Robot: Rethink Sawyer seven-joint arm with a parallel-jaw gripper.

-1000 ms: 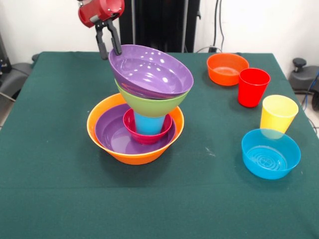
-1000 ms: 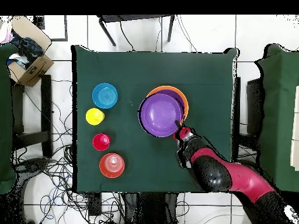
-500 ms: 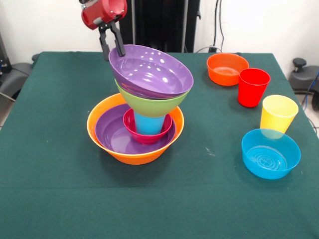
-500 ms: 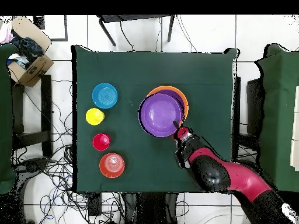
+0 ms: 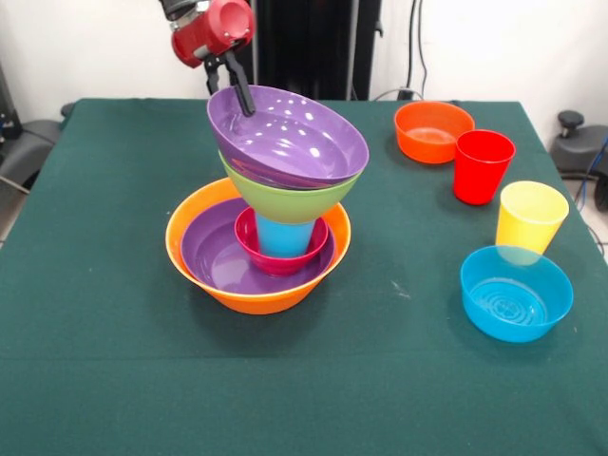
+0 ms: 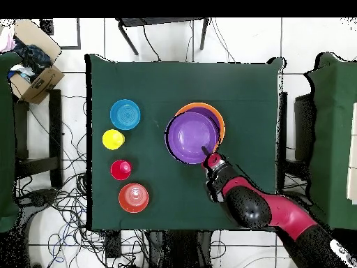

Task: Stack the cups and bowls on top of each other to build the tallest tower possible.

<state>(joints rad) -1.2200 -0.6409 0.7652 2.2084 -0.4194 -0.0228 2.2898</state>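
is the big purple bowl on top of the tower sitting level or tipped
Tipped. In the front view the glossy purple plastic bowl slants on the lime green bowl, its rim high by the gripper and low on the opposite side.

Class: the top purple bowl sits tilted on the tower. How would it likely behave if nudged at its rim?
The top purple bowl looks glossy, so it would probably slide rather than grip. It rests tilted on the green bowl, which perches on the narrow blue cup, so a nudge may tip both. It seems rigid plastic, so probably no flexing under the end effector.
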